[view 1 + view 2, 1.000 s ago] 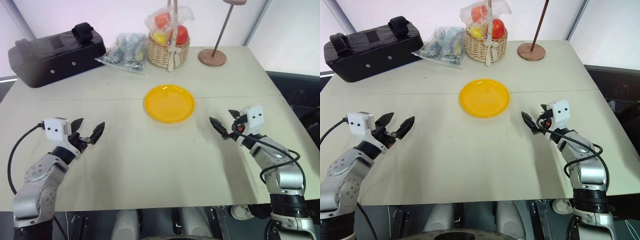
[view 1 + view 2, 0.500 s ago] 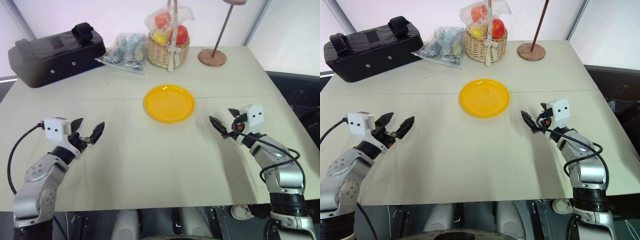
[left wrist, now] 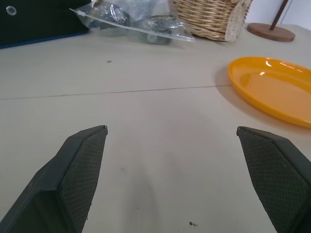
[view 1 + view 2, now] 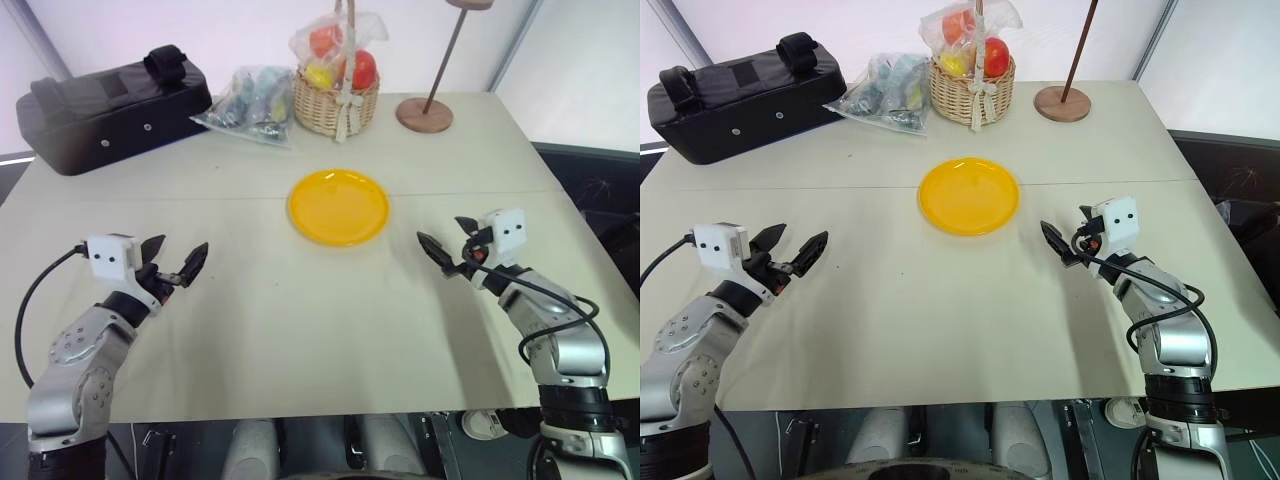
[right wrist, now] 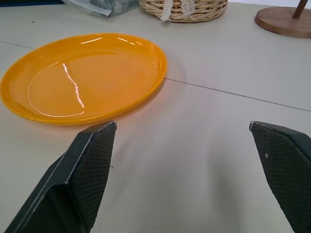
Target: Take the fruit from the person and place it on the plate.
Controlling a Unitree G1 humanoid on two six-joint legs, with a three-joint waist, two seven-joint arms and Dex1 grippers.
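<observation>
The yellow plate lies empty at the middle of the table, also seen as the plate and the plate from the wrists. My left gripper hovers over the table's left front, open, nothing between its fingers. My right gripper hovers at the right front, just beside the plate, open and empty, its fingers wide apart. The fruit and the person are out of view.
At the back stand a wicker basket of wrapped fruits, a clear plastic bag, a black case at the back left and a round wooden stand base with its rod. The table's right edge runs near my right arm.
</observation>
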